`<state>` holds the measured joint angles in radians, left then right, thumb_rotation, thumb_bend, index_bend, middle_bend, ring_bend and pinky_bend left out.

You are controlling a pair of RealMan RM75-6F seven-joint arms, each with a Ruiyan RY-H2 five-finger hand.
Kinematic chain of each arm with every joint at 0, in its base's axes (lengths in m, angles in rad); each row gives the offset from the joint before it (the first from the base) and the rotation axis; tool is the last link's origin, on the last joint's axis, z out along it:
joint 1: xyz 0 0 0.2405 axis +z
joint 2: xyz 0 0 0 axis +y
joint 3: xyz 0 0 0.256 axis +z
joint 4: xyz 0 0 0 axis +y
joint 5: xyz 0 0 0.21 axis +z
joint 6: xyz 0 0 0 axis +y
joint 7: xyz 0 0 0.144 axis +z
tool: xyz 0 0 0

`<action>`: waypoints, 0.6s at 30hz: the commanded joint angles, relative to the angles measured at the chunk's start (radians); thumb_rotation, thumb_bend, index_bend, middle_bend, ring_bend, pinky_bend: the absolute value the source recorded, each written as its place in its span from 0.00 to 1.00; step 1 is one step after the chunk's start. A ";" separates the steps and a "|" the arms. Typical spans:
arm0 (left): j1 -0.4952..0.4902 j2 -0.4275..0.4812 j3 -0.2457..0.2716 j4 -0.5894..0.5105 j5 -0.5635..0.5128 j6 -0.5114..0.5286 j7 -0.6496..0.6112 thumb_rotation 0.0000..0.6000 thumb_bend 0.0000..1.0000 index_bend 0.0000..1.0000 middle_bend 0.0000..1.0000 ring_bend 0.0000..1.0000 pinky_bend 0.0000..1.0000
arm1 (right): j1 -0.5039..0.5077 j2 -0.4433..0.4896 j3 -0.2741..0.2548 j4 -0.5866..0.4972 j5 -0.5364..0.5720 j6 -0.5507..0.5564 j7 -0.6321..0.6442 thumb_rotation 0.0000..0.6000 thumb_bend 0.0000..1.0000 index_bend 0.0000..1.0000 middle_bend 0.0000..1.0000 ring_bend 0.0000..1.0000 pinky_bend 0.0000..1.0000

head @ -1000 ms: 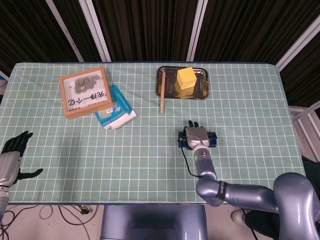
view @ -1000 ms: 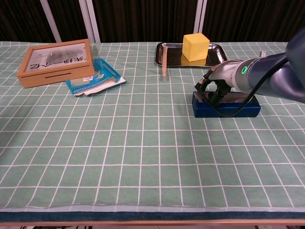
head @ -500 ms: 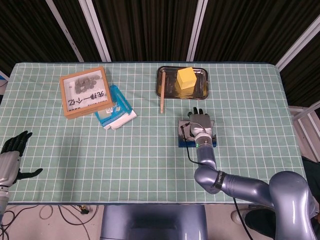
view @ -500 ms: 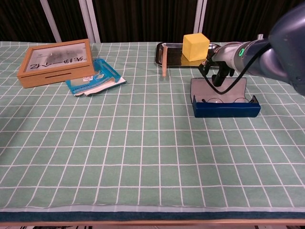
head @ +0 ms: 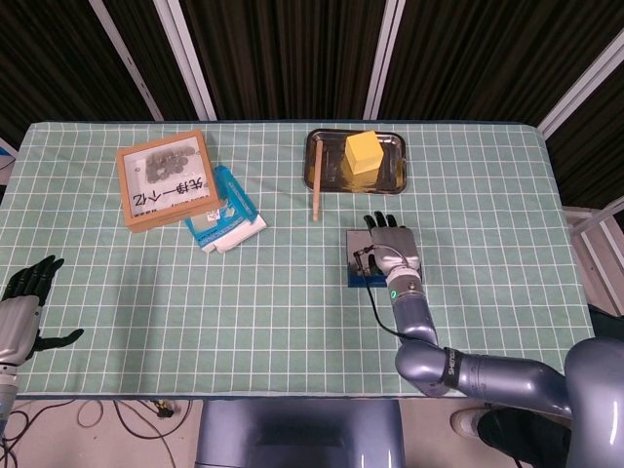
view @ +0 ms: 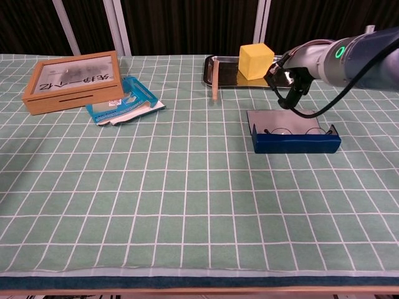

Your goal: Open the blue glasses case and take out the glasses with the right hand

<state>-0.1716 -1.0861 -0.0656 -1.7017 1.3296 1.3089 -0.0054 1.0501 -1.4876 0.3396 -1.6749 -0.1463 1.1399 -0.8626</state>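
- Blue case (view: 296, 141) lies open on the table (view: 156, 187), right of the middle, with its grey lid (view: 280, 117) folded back flat toward the far edge.
- Glasses (view: 293, 131) sit inside the case, just behind its blue front wall.
- Right hand (view: 288, 77) hangs above the lid in the chest view; the head view shows it (head: 388, 242) over the case with fingers pointing toward the far edge. It appears to hold nothing, fingers loosely apart.
- Left hand (head: 27, 292) hovers over the table's near left corner, dark fingers spread, nothing in it.
- Metal tray (view: 221, 75) stands near the far edge, behind the case, carrying a yellow block (view: 256, 60).
- Wooden stick (view: 214, 81) leans on the tray's left rim, its end on the table.
- Wooden box (view: 72, 78) sits toward the far left corner, with a blue-and-white packet (view: 124, 103) just beside its right side.
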 commanded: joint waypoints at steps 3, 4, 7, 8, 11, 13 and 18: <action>0.001 -0.002 0.003 0.001 0.009 0.004 0.002 1.00 0.03 0.00 0.00 0.00 0.00 | -0.069 0.097 -0.047 -0.189 -0.117 0.074 0.046 1.00 0.54 0.09 0.58 0.65 0.78; 0.001 -0.002 0.004 0.001 0.010 0.005 0.003 1.00 0.03 0.00 0.00 0.00 0.00 | -0.074 0.101 -0.051 -0.199 -0.123 0.076 0.051 1.00 0.54 0.09 0.64 0.71 0.84; 0.003 -0.004 0.005 0.002 0.013 0.009 0.004 1.00 0.03 0.00 0.00 0.00 0.00 | -0.088 0.116 -0.071 -0.235 -0.119 0.074 0.059 1.00 0.54 0.09 0.77 0.85 0.97; 0.004 -0.003 0.005 0.002 0.013 0.009 0.004 1.00 0.03 0.00 0.00 0.00 0.00 | -0.090 0.117 -0.077 -0.238 -0.112 0.072 0.057 1.00 0.54 0.09 0.80 0.88 0.99; 0.004 -0.004 0.004 0.003 0.012 0.011 0.002 1.00 0.03 0.00 0.00 0.00 0.00 | -0.091 0.114 -0.092 -0.249 -0.076 0.063 0.053 1.00 0.54 0.10 0.86 0.93 1.00; 0.003 -0.004 0.004 0.003 0.013 0.010 0.002 1.00 0.03 0.00 0.00 0.00 0.00 | -0.089 0.105 -0.099 -0.248 -0.059 0.058 0.054 1.00 0.54 0.11 0.86 0.94 1.00; 0.004 -0.003 0.004 0.002 0.012 0.008 -0.001 1.00 0.03 0.00 0.00 0.00 0.00 | -0.076 0.081 -0.130 -0.242 -0.033 0.052 0.027 1.00 0.54 0.17 0.87 0.94 1.00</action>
<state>-0.1679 -1.0893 -0.0613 -1.6999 1.3418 1.3169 -0.0059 0.9677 -1.4000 0.2203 -1.9183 -0.1889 1.1939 -0.8226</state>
